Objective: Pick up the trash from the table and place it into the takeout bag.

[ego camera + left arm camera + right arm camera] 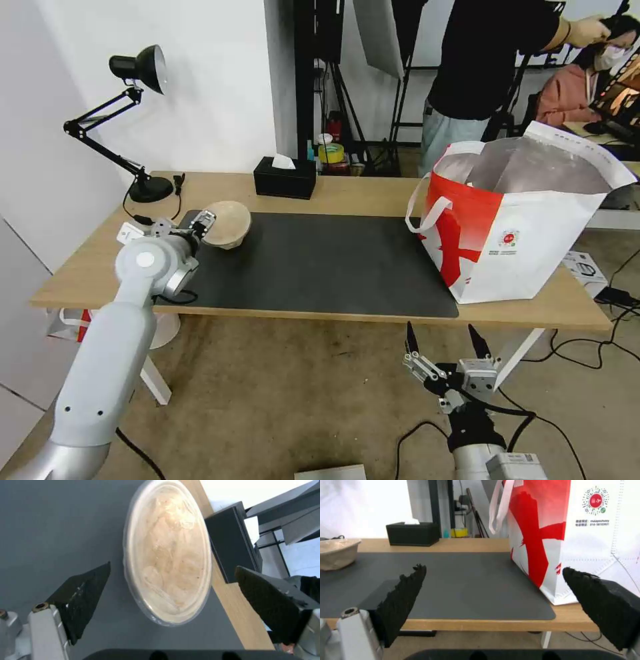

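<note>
Beige bowl (229, 225): seen left of centre in the head view, resting on the far left end of the dark grey mat (320, 263). In the left wrist view the bowl (168, 555) is covered by a clear lid, with pale crumpled contents underneath.

Left gripper (203, 223): placed at the bowl's left side in the head view. In the left wrist view the left gripper (173, 592) is spread wide, one dark finger to each side of the bowl's near rim; nothing is clamped, and contact with the bowl cannot be judged.

Takeout bag (517, 217): stood upright at the right of the head view, on the right end of the table (93, 267), its base partly on the mat. Its mouth is open, silver lining is shown inside, and a white loop handle hangs on its left face. In the right wrist view the bag (573, 535) is seen at upper right with its red pattern and round logo.

Right gripper (443, 347): held low at the bottom of the head view, in front of the table's near edge, below the bag. Its fingers are parted wide and nothing is held between them.

Tissue box (285, 177): black, set at the table's far edge, upper centre of the head view, beyond the mat.

Desk lamp (130, 120): black, stood at the table's far left corner, upper left of the head view.
</note>
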